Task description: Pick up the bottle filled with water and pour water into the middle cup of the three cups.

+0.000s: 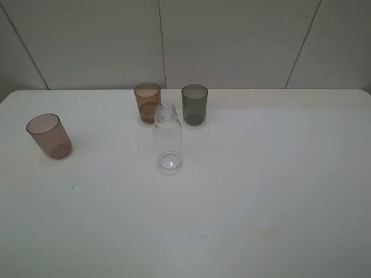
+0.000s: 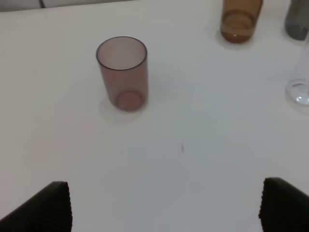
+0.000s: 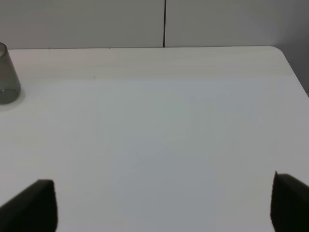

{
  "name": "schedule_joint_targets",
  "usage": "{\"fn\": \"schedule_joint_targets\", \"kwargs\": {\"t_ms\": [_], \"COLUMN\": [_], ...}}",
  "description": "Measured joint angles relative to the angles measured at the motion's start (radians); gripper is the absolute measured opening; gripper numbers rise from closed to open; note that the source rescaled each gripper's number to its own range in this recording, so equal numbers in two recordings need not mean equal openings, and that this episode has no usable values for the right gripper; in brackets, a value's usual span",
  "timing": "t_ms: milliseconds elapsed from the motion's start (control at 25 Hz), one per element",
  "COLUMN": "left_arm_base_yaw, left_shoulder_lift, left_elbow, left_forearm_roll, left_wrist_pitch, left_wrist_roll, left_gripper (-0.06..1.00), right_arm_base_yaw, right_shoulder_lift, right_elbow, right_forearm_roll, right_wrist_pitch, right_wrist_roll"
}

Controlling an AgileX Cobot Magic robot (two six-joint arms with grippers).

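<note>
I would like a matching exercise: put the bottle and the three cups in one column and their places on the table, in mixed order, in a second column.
Things:
1. bottle
2. amber cup
3. grey cup
4. pink cup

Places, in the high view:
A. alone, far to the left
B. rear pair, right one
C. in front of the rear pair
D. rear pair, left one

Pairs: 1-C, 2-D, 3-B, 4-A

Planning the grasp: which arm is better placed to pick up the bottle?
Probably left: the left gripper, open, already sees the bottle base at its view's edge. The right gripper sees only the grey cup.
</note>
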Motion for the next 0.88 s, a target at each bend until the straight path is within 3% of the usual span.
{"fn": "schedule_joint_targets", "kwargs": {"t_ms": [200,880], "left_arm_base_yaw": [0.109,0.116], "left_shoulder_lift": [0.0,0.0], "left_elbow": [0.0,0.0], "left_forearm_roll": [0.0,0.0], "left_wrist_pitch": [0.0,0.0], "left_wrist_roll": [0.0,0.0], "left_gripper": [1.0,1.0], "right_arm_base_yaw": [0.0,0.0], "right_shoulder_lift": [0.0,0.0], "right_elbow": [0.0,0.0], "right_forearm_roll": [0.0,0.0], "right_wrist_pitch": [0.0,0.0], "right_wrist_roll": [0.0,0.0]}}
